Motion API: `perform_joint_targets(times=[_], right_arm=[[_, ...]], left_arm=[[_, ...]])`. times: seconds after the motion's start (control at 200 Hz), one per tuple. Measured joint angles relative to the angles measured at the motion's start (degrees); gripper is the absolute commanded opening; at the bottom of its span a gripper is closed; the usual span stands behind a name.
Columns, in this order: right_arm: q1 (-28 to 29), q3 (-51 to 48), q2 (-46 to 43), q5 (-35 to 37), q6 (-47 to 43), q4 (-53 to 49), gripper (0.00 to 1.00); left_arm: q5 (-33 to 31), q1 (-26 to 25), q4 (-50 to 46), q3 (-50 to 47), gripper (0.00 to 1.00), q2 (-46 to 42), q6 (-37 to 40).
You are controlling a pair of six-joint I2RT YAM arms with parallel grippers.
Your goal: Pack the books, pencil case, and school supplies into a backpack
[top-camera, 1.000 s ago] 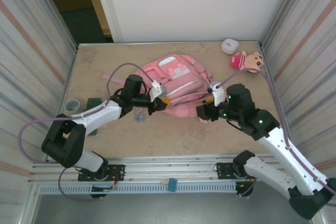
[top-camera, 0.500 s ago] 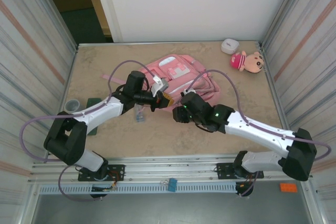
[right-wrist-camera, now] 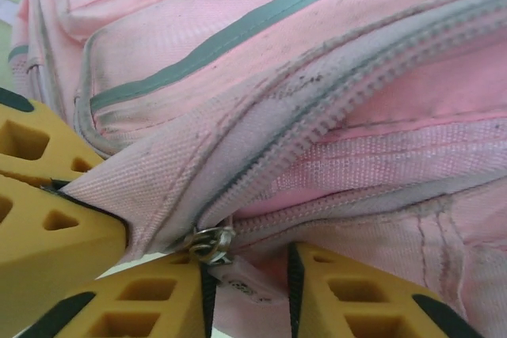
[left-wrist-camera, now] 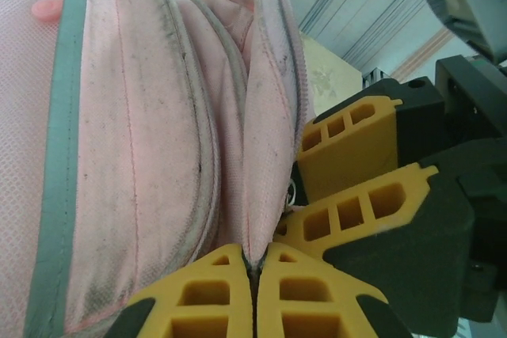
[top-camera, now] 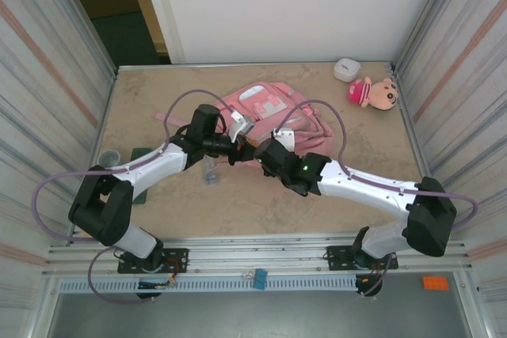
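Note:
The pink backpack (top-camera: 273,112) lies flat mid-table. My left gripper (top-camera: 240,148) is at its near-left corner, shut on a pinched fold of the pink fabric (left-wrist-camera: 265,156) beside the zip; its tips (left-wrist-camera: 255,275) meet on the cloth. My right gripper (top-camera: 260,153) sits right next to it. Its yellow fingers (right-wrist-camera: 158,298) stand apart, open, with the pale zipper pull tab (right-wrist-camera: 242,279) and its metal ring (right-wrist-camera: 210,243) in the gap. The tab lies against the left finger and clear of the other. The books and pencil case are out of view.
A plush doll (top-camera: 372,93) and a small white case (top-camera: 346,69) lie at the back right. A clear ring-shaped object (top-camera: 108,158) and a dark green object (top-camera: 142,154) sit at the left, and a small clear item (top-camera: 210,173) under the left arm. Ribbed walls close both sides.
My right arm has swung left from the backpack's right side to its near-left corner, beside the left gripper, and its jaws have narrowed. The left gripper has kept its pinch.

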Motion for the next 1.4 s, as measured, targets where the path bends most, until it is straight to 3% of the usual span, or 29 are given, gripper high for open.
perform_joint_targets(times=[0.2,0.466,0.832,1.153,1.218,1.338,1.398], right_arm=[[0.7,0.4,-0.6,0.9,0.9,-0.2,0.00],[0.3,0.4,-2.9,0.3,-0.1,-3.4,0.00],[-8.9,-1.8,-8.2,-18.0,-8.4,-1.1,0.00],[-11.1,-1.6,-8.0,-23.4,-13.4,-2.0,0.00],[-12.6,-1.6,-8.0,-27.5,-15.8,-1.8,0.00],[-14.8,-1.7,-8.1,-33.7,-18.9,-3.4,0.00],[-15.6,-2.3,-8.1,-35.1,-19.8,-5.2,0.00]], left_arm=[[-0.3,-0.4,-0.1,0.7,0.00,0.0,0.3],[-2.6,-0.7,-3.6,1.7,0.00,0.0,3.7],[-3.8,-1.0,-4.9,2.4,0.00,0.0,6.3],[-6.0,-1.0,-7.5,2.4,0.00,-0.5,9.3],[-8.1,-1.4,-9.0,2.4,0.12,-1.4,11.7],[-11.5,-1.9,-11.1,1.8,0.53,-3.2,17.3],[-12.3,-1.8,-11.8,1.1,0.62,-4.3,19.6]])
